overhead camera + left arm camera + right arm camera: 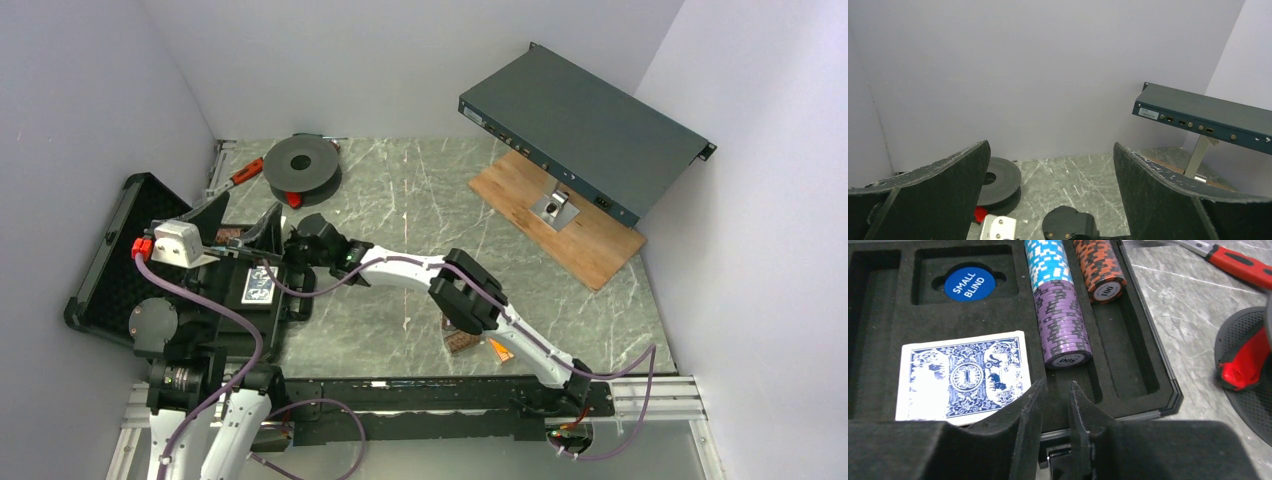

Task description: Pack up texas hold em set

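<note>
The black briefcase (105, 260) lies open at the table's left, its foam tray (878, 340) under my right gripper. A purple chip stack (1062, 325) lies in a groove in line with a light-blue stack (1048, 262), with a brown-orange stack (1098, 267) in the neighbouring groove. A blue-backed card deck (964, 375) and a blue "small blind" button (969, 283) sit in their recesses. My right gripper (1057, 387) hovers over the tray's near edge, its jaws a narrow gap apart and holding nothing. My left gripper (1050, 150) is wide open and empty above the case.
A black spool (300, 165) and a red-handled tool (245, 172) lie behind the case. A large grey metal box (585, 130) stands tilted on a bracket over a wooden board (570, 225) at the back right. A brownish object (462, 343) shows under my right arm's elbow.
</note>
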You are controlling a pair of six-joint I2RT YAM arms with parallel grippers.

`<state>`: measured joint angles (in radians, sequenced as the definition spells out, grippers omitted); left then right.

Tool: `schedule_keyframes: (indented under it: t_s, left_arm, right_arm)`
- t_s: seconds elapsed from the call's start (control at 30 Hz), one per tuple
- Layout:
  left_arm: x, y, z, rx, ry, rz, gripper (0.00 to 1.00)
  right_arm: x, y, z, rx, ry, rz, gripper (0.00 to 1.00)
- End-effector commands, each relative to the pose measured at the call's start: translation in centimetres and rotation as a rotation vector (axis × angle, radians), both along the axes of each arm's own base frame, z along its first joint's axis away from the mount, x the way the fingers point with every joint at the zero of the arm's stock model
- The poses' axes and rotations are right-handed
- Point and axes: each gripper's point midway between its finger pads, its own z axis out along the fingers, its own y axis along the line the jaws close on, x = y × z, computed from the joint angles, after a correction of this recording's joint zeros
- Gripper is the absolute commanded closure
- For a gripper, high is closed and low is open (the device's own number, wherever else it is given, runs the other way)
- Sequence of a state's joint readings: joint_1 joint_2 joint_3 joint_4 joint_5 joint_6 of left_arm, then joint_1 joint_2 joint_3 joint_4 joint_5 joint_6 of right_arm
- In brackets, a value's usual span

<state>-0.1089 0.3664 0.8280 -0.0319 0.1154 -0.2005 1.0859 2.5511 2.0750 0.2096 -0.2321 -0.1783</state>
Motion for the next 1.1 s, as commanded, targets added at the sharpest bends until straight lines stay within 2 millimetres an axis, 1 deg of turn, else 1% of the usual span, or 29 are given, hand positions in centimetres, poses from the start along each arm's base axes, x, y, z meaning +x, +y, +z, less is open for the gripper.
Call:
schedule_keyframes:
  t_s: [0.0,0.1,0.2,0.3,0.33,0.43,0.47,0.57,0.63,0.7,0.77,0.8,0.87,0.97,1.0,1.07]
  left_arm:
    - [0.6,0.4,-0.2,-0.005,0.010,0.023,0.00]
    - [0.8,0.5,-0.4,-0.005,0.019,0.030,0.00]
    - [1.3,1.0,-0.9,-0.015,0.046,0.054,0.00]
    - [2.2,1.9,-1.9,-0.029,0.108,0.105,0.00]
    - [2.5,2.1,-2.3,-0.035,0.134,0.120,0.00]
    - [3.6,2.7,-3.5,-0.049,0.213,0.158,0.01]
    - [4.0,2.9,-3.9,-0.061,0.244,0.169,0.01]
    - [5.1,3.0,-5.3,-0.092,0.352,0.182,0.02]
    - [5.9,2.5,-6.6,-0.110,0.439,0.164,0.02]
    - [6.5,1.7,-8.0,-0.122,0.522,0.131,0.03]
    - [6.8,0.8,-9.3,-0.141,0.602,0.093,0.03]
    - [6.8,0.4,-9.4,-0.149,0.620,0.068,0.03]
    - [6.7,-0.7,-9.1,-0.167,0.625,0.009,0.02]
    - [6.2,-2.7,-7.5,-0.181,0.599,-0.110,0.01]
    - [6.1,-3.1,-7.1,-0.182,0.596,-0.136,0.01]
    - [6.2,-3.7,-7.1,-0.178,0.613,-0.158,0.01]
  right_arm:
    - [-0.5,-0.8,9.5,0.138,-0.081,-0.018,0.67]
    - [-0.8,-2.4,10.6,0.138,-0.083,-0.047,0.60]
    - [-0.9,-4.1,11.3,0.124,-0.071,-0.088,0.51]
    - [-1.2,-6.1,11.8,0.119,-0.021,-0.144,0.44]
    - [-1.4,-6.9,12.3,0.126,-0.008,-0.161,0.41]
    - [-1.9,-9.5,12.4,0.122,0.030,-0.222,0.34]
    - [-1.8,-10.5,12.0,0.110,0.044,-0.259,0.32]
    - [-0.8,-14.0,11.3,0.068,0.067,-0.421,0.24]
    - [0.3,-16.9,11.0,0.032,0.078,-0.558,0.18]
    - [1.6,-20.2,10.7,-0.002,0.075,-0.689,0.10]
    - [2.6,-23.1,10.0,-0.032,0.073,-0.778,0.08]
    - [2.9,-24.2,9.6,-0.045,0.072,-0.802,0.08]
    - [3.2,-25.6,8.9,-0.079,0.065,-0.823,0.08]
    - [3.4,-26.1,8.0,-0.136,0.063,-0.832,0.08]
    - [3.6,-26.2,8.0,-0.146,0.066,-0.845,0.08]
    - [3.9,-26.7,8.9,-0.140,0.077,-0.875,0.07]
